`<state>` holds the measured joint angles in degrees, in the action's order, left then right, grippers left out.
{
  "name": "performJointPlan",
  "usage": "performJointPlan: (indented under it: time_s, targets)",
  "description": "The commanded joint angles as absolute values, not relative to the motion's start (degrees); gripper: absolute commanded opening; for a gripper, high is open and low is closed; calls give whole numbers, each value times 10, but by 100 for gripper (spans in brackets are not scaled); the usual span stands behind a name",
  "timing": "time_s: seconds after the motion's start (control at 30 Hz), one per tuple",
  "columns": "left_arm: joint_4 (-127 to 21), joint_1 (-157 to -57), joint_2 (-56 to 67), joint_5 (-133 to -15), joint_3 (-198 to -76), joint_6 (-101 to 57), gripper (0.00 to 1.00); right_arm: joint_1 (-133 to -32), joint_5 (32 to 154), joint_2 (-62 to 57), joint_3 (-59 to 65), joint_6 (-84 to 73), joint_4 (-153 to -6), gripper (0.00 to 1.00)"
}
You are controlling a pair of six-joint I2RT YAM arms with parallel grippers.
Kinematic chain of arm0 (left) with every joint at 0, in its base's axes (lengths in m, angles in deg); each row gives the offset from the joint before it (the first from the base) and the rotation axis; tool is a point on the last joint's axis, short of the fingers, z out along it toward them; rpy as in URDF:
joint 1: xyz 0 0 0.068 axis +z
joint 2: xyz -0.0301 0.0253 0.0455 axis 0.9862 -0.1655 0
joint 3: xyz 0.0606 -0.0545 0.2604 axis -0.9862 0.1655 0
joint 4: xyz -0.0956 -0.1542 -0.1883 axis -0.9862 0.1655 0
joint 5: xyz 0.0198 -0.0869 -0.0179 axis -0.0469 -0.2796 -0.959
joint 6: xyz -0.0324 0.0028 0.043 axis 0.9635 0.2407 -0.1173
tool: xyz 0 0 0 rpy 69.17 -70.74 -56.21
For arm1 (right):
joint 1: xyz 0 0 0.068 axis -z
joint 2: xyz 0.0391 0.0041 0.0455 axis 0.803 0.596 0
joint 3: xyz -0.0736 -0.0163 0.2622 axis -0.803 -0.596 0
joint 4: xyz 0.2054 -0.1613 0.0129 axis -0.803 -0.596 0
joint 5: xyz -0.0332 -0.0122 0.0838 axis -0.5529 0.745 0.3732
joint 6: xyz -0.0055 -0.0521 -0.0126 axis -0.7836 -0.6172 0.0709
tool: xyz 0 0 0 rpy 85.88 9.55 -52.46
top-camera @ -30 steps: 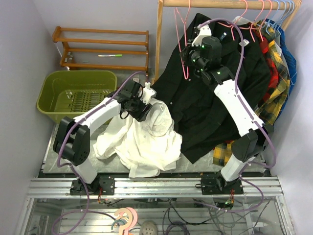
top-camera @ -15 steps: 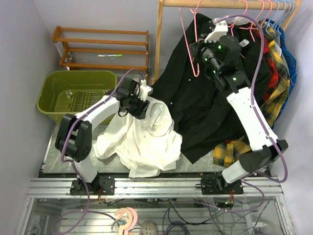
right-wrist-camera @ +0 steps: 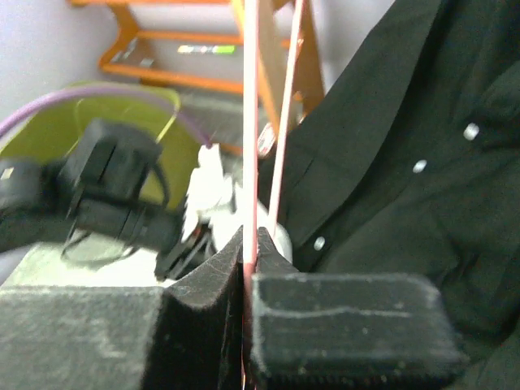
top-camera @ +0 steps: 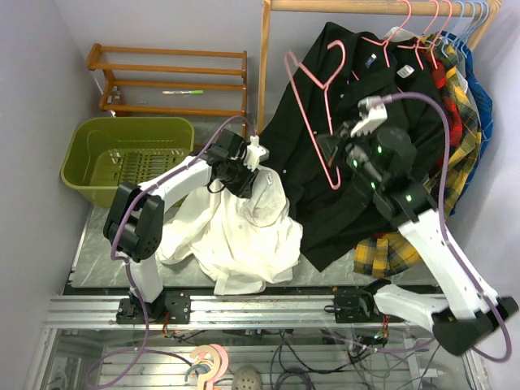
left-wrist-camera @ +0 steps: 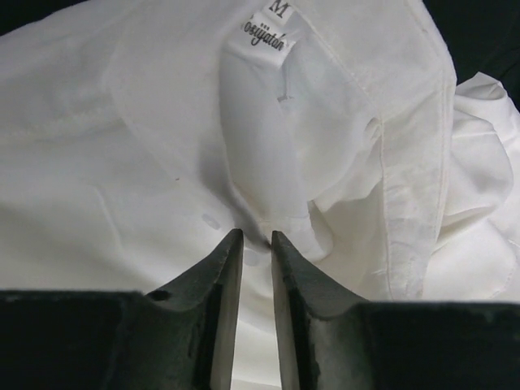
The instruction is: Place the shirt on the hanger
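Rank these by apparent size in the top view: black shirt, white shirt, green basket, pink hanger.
1. black shirt
2. white shirt
3. green basket, only slightly smaller
4. pink hanger, lifted nearer the camera, so uncertain

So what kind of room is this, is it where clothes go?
Probably a laundry or closet corner. Shirts hang from a wooden rail, a green laundry basket stands at the left, and a white shirt lies heaped on the table.
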<state>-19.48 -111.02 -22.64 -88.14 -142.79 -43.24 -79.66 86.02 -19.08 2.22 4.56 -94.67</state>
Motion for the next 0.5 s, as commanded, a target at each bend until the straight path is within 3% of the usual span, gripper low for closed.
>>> performJointPlan:
  time_s: [0.0,0.1,0.17,0.2,0.27,0.37,0.4,0.47]
  targets:
    - [-196,-1110,-232,-884,-1452,-435,28,-814,881,-314,-79,89,-938,0]
    - [-203,-1110,-223,-847,-1450,-433,8,-825,913,-397,-143,112,-967,0]
    - [-210,-1110,-217,-812,-1447,-431,9,-829,939,-432,-186,121,-992,0]
    - [-213,-1110,-215,-796,-1446,-430,16,-829,948,-443,-196,125,-1005,0]
    - [-215,-1110,-214,-784,-1447,-431,42,-829,962,-455,-207,129,-1029,0]
    - [-209,-1111,-218,-785,-1453,-429,66,-829,962,-473,-219,135,-1051,0]
    - [-207,-1111,-219,-789,-1457,-429,70,-829,962,-478,-220,136,-1061,0]
    - [-204,-1110,-221,-799,-1462,-428,69,-829,965,-486,-219,132,-1081,0]
